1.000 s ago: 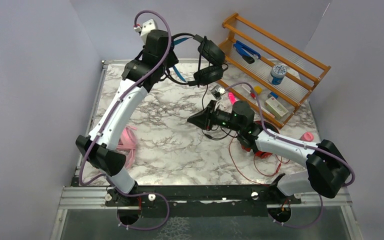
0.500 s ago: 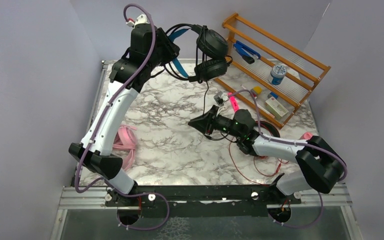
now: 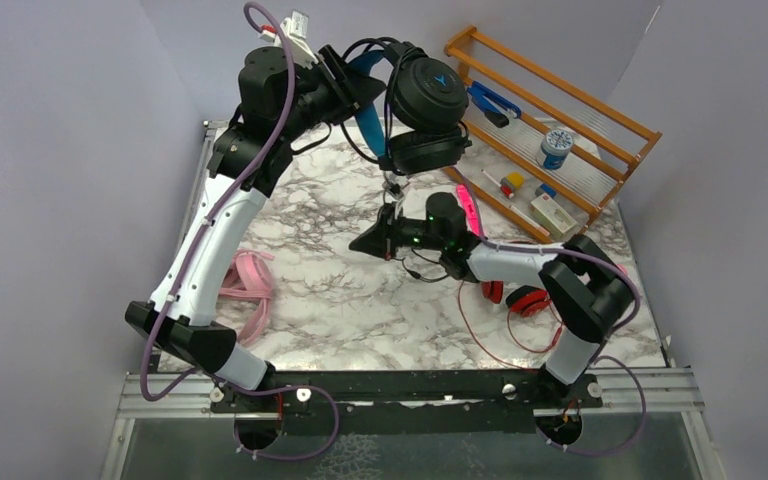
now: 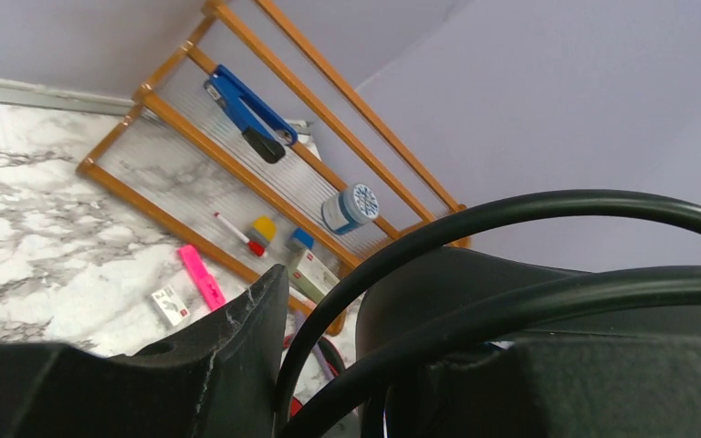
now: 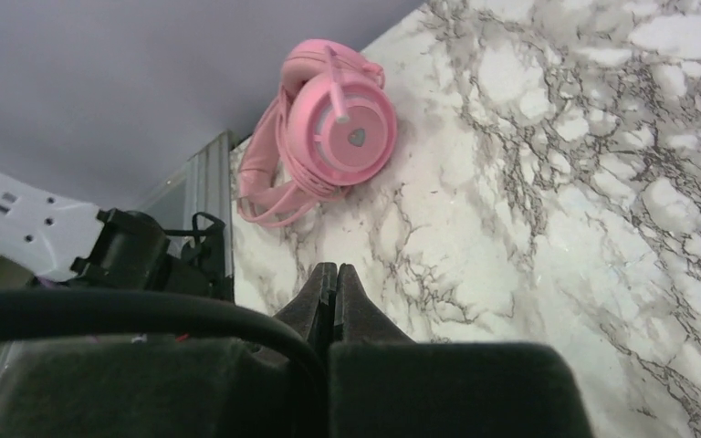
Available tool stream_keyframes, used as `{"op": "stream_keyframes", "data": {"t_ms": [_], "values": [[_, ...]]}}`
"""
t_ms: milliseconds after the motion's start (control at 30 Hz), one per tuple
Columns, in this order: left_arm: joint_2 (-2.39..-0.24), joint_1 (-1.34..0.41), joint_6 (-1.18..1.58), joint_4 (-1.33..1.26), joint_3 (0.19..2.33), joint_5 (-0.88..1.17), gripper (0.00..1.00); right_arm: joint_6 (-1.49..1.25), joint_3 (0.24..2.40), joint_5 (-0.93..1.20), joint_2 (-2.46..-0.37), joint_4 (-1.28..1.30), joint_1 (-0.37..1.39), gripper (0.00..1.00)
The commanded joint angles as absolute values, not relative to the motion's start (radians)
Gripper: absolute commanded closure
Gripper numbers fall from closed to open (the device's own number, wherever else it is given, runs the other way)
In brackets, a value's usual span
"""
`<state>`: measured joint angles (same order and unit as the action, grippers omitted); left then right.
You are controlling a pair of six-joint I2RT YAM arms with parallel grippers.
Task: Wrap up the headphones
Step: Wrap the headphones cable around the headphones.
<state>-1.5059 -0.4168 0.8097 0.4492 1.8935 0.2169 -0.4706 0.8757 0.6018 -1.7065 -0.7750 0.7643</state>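
Hanging in mid-air above the far centre of the marble table (image 3: 340, 300) is a pair of black headphones (image 3: 428, 92) with a bright blue headband (image 3: 368, 112). Its two round black ear cups sit one above the other, the upper one facing the overhead camera with a small blue mark at its middle. Its black frame (image 4: 529, 212) loops right across the left wrist camera's view, close to the lens.

The left arm reaches up and away from its base, with the forearm raised steeply and the wrist bent towards the right. The left gripper (image 3: 352, 88) is partly closed around the headband end of the black headphones and carries them clear of the table.

The right arm lies low, stretched leftwards across the middle of the table below the hanging ear cups. The right gripper (image 5: 336, 272) has its two fingers pressed fully together. Whether the thin cable is pinched between them cannot be told.

A pink pair of headphones (image 3: 248, 283) lies on the left side of the table beside the left arm. A red pair (image 3: 525, 300) lies on the right, partly under the right arm. A wooden rack (image 3: 560, 79) leans at the far right.
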Motion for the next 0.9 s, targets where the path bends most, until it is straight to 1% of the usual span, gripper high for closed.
{"op": "stream_keyframes", "data": {"t_ms": [0,33,100,233,333,467,567,633,733,800,867], "values": [[-1.494,-0.411,0.857,0.318,1.877,0.336,1.0,-0.454,0.969,0.648,-1.767,-0.59,0.763,1.0],[-1.489,-0.411,0.844,0.324,1.874,0.337,1.0,-0.473,0.939,0.629,-1.749,-0.61,0.747,1.0],[-1.477,-0.41,0.806,0.344,1.869,0.348,1.0,-0.526,0.878,0.656,-1.728,-0.674,0.685,1.0],[-1.443,-0.401,0.709,0.391,1.833,0.398,1.0,-0.569,0.822,0.819,-1.735,-0.723,0.542,1.0],[-1.409,-0.393,0.629,0.444,1.799,0.334,1.0,-0.527,0.782,0.893,-1.718,-0.725,0.501,1.0],[-1.386,-0.384,0.555,0.506,1.799,0.193,1.0,-0.452,0.764,0.957,-1.72,-0.669,0.499,1.0],[-1.378,-0.376,0.543,0.526,1.808,0.078,1.0,-0.436,0.738,1.043,-1.733,-0.714,0.506,1.0],[-1.382,-0.369,0.583,0.532,1.813,-0.013,1.0,-0.421,0.725,1.087,-1.728,-0.74,0.548,1.0],[-1.426,-0.352,0.621,0.522,1.859,-0.026,1.0,-0.378,0.716,1.07,-1.722,-0.703,0.61,1.0],[-1.452,-0.341,0.637,0.522,1.899,-0.019,1.0,-0.401,0.683,1.046,-1.731,-0.738,0.613,1.0],[-1.466,-0.332,0.654,0.511,1.921,-0.036,1.0,-0.384,0.676,1.046,-1.744,-0.718,0.615,1.0]]}}
